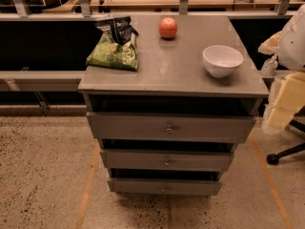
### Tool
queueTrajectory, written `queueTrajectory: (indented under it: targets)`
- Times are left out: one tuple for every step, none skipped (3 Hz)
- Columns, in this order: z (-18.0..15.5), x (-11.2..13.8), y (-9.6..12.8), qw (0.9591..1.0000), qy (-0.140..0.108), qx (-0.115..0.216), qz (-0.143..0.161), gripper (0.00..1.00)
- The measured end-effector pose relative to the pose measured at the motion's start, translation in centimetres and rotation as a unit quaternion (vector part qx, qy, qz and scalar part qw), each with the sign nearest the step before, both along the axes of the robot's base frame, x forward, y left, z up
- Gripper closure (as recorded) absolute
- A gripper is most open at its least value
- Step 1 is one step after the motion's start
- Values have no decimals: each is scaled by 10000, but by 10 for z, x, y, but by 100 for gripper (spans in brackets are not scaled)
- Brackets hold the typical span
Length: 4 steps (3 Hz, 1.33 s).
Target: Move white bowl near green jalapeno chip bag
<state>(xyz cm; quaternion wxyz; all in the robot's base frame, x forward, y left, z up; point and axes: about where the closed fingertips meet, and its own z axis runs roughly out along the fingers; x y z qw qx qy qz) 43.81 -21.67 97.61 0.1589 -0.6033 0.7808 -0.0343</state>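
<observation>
Gripper [285,101] has the white bowl [222,60] near on its left and the green jalapeno chip bag [114,44] well beyond. We see it hang beside the cabinet [171,82]; it is open.

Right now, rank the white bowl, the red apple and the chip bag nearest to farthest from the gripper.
The gripper sits at the right edge.
1. white bowl, right front
2. red apple, back centre
3. green jalapeno chip bag, back left
</observation>
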Motion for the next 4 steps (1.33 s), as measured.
queueTrajectory:
  targets:
    - [1, 4, 0, 9999, -94, 48, 12, 0]
    - [1, 39, -8, 9984, -389, 419, -33, 0]
    - [-7, 94, -17, 9944, -568, 890, 1, 0]
    - [-11, 161, -19, 9881, -724, 1353, 6, 0]
